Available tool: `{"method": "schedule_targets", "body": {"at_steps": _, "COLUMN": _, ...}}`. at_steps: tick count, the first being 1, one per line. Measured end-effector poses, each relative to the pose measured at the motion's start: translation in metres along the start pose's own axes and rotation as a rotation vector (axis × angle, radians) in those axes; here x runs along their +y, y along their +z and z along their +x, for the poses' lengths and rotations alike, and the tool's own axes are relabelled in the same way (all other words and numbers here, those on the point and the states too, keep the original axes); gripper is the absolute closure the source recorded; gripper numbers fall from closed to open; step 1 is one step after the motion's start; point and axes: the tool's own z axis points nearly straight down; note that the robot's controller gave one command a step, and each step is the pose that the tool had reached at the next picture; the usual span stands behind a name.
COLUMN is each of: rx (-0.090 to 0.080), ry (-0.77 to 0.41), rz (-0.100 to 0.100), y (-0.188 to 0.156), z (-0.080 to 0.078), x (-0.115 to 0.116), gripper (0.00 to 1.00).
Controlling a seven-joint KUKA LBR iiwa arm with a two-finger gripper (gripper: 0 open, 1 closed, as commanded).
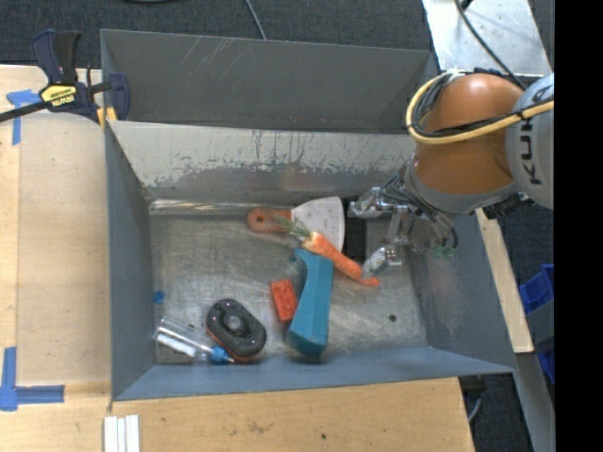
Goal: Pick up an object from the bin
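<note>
My gripper [375, 231] hangs at the right side of the bin, under the orange dome, with its two metal fingers apart and open. Its lower fingertip [382, 258] is right by the tip of an orange carrot-shaped thing [337, 258] that lies slanted on the floor. A dark black thing [355, 239] lies just left of the gap between the fingers; I cannot tell if they touch it. A white triangular piece [321, 217] rests left of that. Below it, a blue handle-shaped thing [312, 309] points toward the front wall.
A small orange-red block [283, 299] lies beside the blue thing. A black round disc [236, 329] and a clear tube with a blue cap [188, 341] sit at the front left. The white piece's orange-brown handle [264, 220] is near the back, and a tiny blue bit [157, 298] at the left.
</note>
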Motion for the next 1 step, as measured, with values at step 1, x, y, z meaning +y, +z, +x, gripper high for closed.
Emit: {"method": "schedule_targets", "body": {"at_steps": 1, "rx": 0.0, "ry": 0.0, "rz": 0.0, "y": 0.0, "z": 0.0, "x": 0.0, "gripper": 0.0}}
